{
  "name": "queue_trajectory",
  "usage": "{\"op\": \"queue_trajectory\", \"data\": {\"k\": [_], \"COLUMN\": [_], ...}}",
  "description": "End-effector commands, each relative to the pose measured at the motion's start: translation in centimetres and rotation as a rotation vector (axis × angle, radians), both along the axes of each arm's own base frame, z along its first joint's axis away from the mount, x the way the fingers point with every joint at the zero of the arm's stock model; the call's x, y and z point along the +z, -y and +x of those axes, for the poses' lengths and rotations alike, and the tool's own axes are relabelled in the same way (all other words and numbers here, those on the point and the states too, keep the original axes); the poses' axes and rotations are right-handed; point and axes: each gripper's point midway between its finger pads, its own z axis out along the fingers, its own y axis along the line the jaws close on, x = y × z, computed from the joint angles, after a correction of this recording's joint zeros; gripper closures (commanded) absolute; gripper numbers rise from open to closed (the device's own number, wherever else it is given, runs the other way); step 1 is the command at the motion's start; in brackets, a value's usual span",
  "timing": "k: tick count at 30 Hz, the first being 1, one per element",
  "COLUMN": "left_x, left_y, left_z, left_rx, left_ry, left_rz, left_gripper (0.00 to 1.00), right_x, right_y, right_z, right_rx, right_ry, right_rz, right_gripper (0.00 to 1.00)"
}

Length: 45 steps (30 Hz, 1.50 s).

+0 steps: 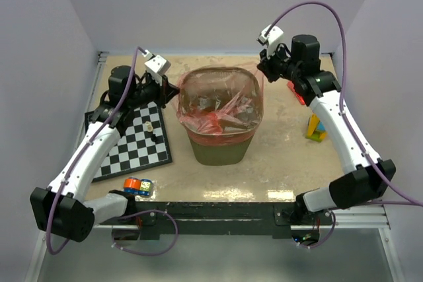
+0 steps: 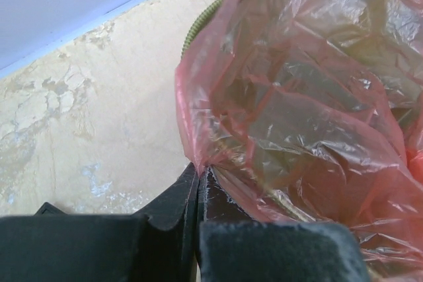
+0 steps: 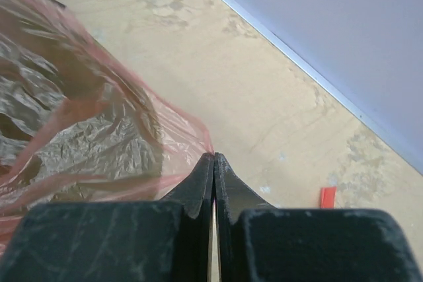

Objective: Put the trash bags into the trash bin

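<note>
Top external view: the trash bag [image 1: 221, 97] is seen draped over the rim of the trash bin [image 1: 218, 153], film sagging inside. The left gripper [image 1: 174, 90] is placed at the bin's left side and the right gripper [image 1: 266, 70] at its far right corner; jaw state is not resolved there. It is settled by the wrist views: both pincers are fully closed, each with an edge of pink film pinched at the tips. A red strip [image 3: 328, 197] right of the bin is shown plainly by the right wrist only; overhead it is half hidden by the right arm.
</note>
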Motion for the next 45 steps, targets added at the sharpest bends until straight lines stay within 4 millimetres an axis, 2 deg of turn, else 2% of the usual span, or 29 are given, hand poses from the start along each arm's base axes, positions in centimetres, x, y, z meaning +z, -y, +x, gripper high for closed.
{"op": "queue_trajectory", "data": {"k": [1,4,9,12,13,17,19,23,26,31,35,37,40,45], "left_x": [1.0,0.7,-3.2,-5.6,-5.3,-6.3,-7.1,-10.1,-11.0,-7.5,-2.7,-1.1,-0.4,-2.6], "left_y": [0.2,0.7,1.3,1.5,1.7,1.8,1.6,1.0,1.0,1.6,1.1,0.7,0.5,1.5], "left_z": [2.9,4.0,5.1,4.3,4.3,2.8,2.1,0.6,0.1,1.7,4.1,5.5,6.8,7.1], "left_rx": [0.044,0.043,0.053,0.04,0.029,0.014,0.013,0.031,0.059,0.059,0.096,0.123,0.134,0.102], "left_ry": [0.058,0.056,-0.085,-0.145,-0.129,-0.176,-0.195,-0.276,-0.325,-0.204,-0.021,0.039,0.088,0.008], "left_rz": [-0.048,-0.077,-0.085,-0.091,-0.106,-0.128,-0.121,-0.093,-0.125,-0.212,-0.217,-0.201,-0.17,-0.188], "left_gripper": [1.0,1.0,1.0,1.0,1.0,1.0,1.0,1.0,1.0,1.0,1.0,1.0,0.95,0.91], "right_x": [1.3,-0.1,-3.7,-6.2,-6.7,-8.0,-9.7,-12.8,-13.3,-10.7,-6.4,-5.2,-5.2,-7.9], "right_y": [0.9,0.5,-0.1,-0.2,-0.3,0.0,0.3,0.8,0.2,-1.5,-2.4,-2.8,-3.3,-4.0], "right_z": [3.5,4.7,5.3,5.1,4.9,3.5,2.5,1.0,0.3,0.5,1.7,2.3,3.5,5.0], "right_rx": [-0.061,-0.062,-0.04,-0.027,-0.017,-0.011,-0.018,-0.038,-0.021,0.065,0.127,0.139,0.133,0.125], "right_ry": [0.063,0.044,-0.038,-0.106,-0.118,-0.161,-0.202,-0.276,-0.306,-0.271,-0.158,-0.128,-0.136,-0.205], "right_rz": [0.038,0.05,0.047,0.045,0.044,0.032,0.018,0.01,0.047,0.115,0.137,0.153,0.174,0.196], "right_gripper": [1.0,1.0,1.0,1.0,1.0,1.0,1.0,1.0,1.0,1.0,1.0,1.0,1.0,1.0]}}
